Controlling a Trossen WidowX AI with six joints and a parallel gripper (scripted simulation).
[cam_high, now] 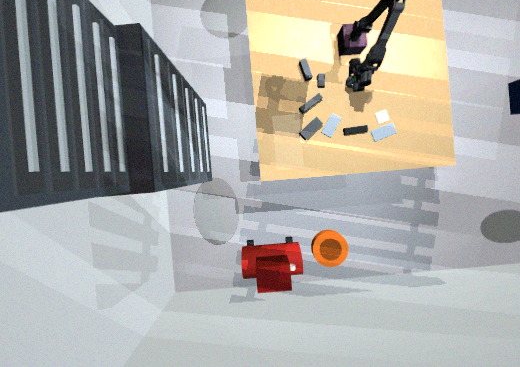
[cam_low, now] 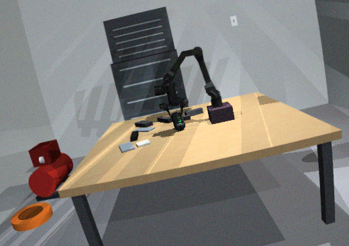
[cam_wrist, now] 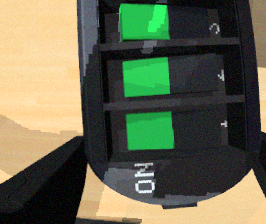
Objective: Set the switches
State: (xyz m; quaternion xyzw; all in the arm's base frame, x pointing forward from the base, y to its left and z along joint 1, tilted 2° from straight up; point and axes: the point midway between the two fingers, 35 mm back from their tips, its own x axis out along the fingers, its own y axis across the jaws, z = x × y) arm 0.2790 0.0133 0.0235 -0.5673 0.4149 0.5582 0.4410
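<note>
The dark grey controller unit [cam_high: 351, 81] [cam_low: 178, 121] [cam_wrist: 199, 172] is between the fingers of my gripper [cam_high: 356, 80] [cam_low: 176, 113] [cam_wrist: 169, 143], which is shut on its two long sides. The unit looks tilted and raised above the bench, its shadow set apart from it in the exterior view. The wrist view shows its ON end nearest, with switch 1 [cam_wrist: 150, 131], switch 2 [cam_wrist: 146, 77] and switch 3 [cam_wrist: 144, 22]. Their green ends lie on the left, toward ON; which ends are pressed is not certain. The other switches are cut off there. The underside label is hidden.
Several dark modules, one a black block [cam_high: 355, 130] [cam_low: 134, 135], and flat pale plates, one a white plate [cam_high: 382, 116] [cam_low: 143, 143], lie on the wooden bench [cam_high: 420, 142] [cam_low: 235, 149]. The purple arm base block [cam_high: 345, 44] [cam_low: 221, 113] stands behind the unit.
</note>
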